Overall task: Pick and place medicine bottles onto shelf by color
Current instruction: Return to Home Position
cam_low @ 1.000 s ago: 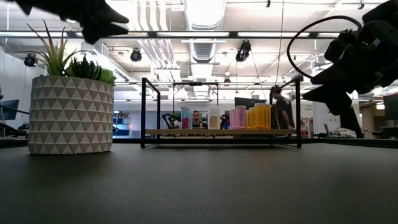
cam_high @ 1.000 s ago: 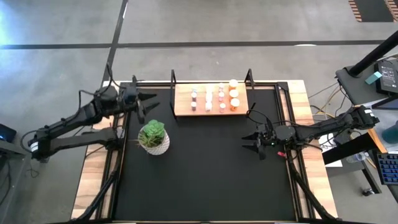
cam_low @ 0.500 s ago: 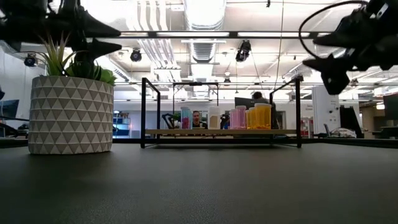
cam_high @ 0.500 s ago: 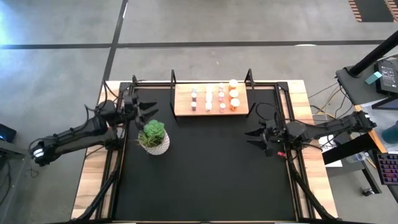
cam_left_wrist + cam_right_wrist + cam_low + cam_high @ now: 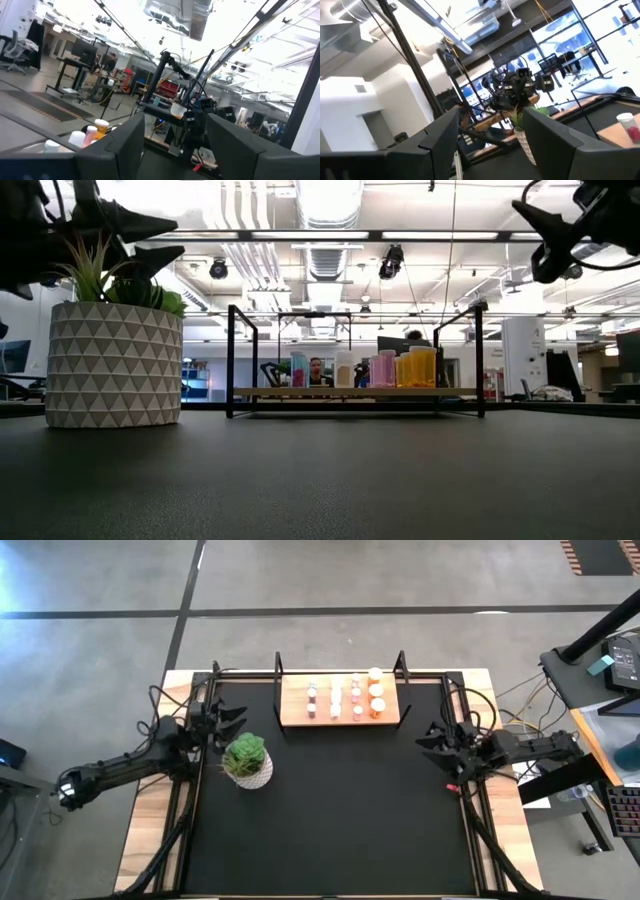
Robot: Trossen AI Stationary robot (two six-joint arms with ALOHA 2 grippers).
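Note:
The medicine bottles [image 5: 345, 698] stand upright in rows on the light-wood shelf [image 5: 291, 712] at the table's far middle, clear ones with red contents to the left, then white, then pink, orange to the right; the low view shows them too [image 5: 400, 368]. My left gripper [image 5: 232, 722] hovers open and empty at the table's left edge, just beyond the potted plant, high above the table [image 5: 172, 238]. My right gripper [image 5: 424, 737] hovers open and empty near the right edge, raised [image 5: 535, 240]. Both point slightly upward.
A green plant in a white patterned pot [image 5: 247, 761] stands on the black tabletop [image 5: 330, 820] at the left, close to my left gripper. The shelf's black end frames [image 5: 240, 360] rise at both its ends. Cables run along the table's side edges.
My left gripper has sunk and drawn back toward the table's left near side, from beside the shelf's left end to beside the plant, tipping upward and rolling. My right gripper has risen and drawn back toward the right edge, tipping upward. Neither has shut or opened.

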